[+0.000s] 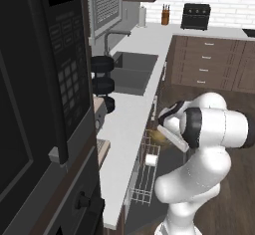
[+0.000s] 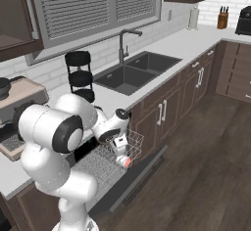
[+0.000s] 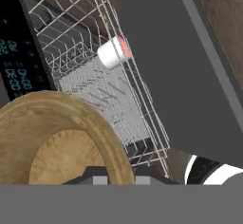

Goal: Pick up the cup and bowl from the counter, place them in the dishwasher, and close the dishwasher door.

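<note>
Bowl (image 3: 61, 142), tan and wood-grained, sits clamped in the gripper (image 3: 118, 178), spreading toward ten o'clock from the jaws above the white wire rack (image 3: 137, 118). Hand view shows the cup (image 3: 114, 52) (lying on its side) at the rack's one o'clock edge, over the lowered dishwasher door (image 3: 190, 76).

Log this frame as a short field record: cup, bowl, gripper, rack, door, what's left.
cup: white cup lying on its side in the dishwasher rack
bowl: wooden bowl held at the gripper, above the rack
gripper: shut on the bowl's rim, over the open dishwasher
rack: slid out over the lowered door
dishwasher door: open, lying flat
counter: neither cup nor bowl on it
remaining: set the bowl in the rack, close the door
</note>
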